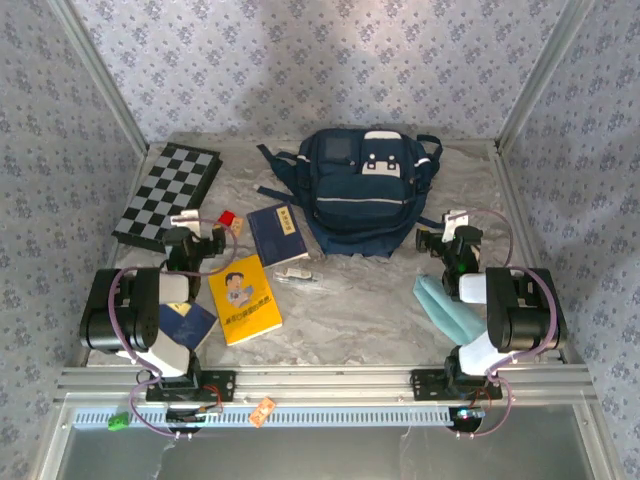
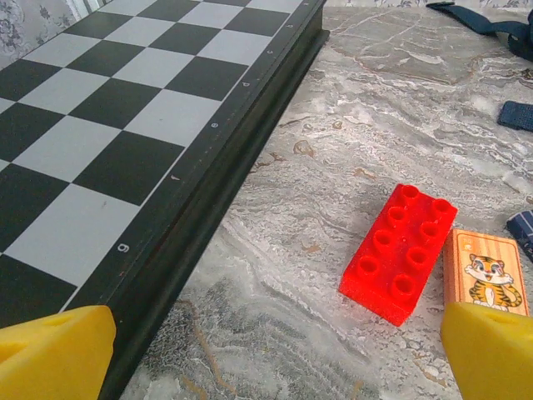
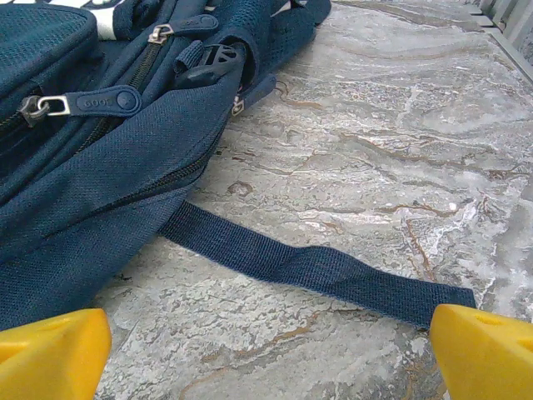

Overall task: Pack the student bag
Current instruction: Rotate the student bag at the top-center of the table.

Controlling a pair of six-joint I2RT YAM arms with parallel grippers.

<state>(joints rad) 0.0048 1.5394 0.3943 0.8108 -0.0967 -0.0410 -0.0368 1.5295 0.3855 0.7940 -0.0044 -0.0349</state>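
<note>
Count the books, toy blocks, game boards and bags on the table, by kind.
Books: 3 (navy blue paperback book, yellow cartoon-cover book, half-hidden navy blue book)
Toy blocks: 2 (red plastic studded brick, wooden tiger-picture block)
Game boards: 1 (black-and-white checkered chessboard)
Bags: 1 (navy blue fabric backpack)
Total: 7
</note>
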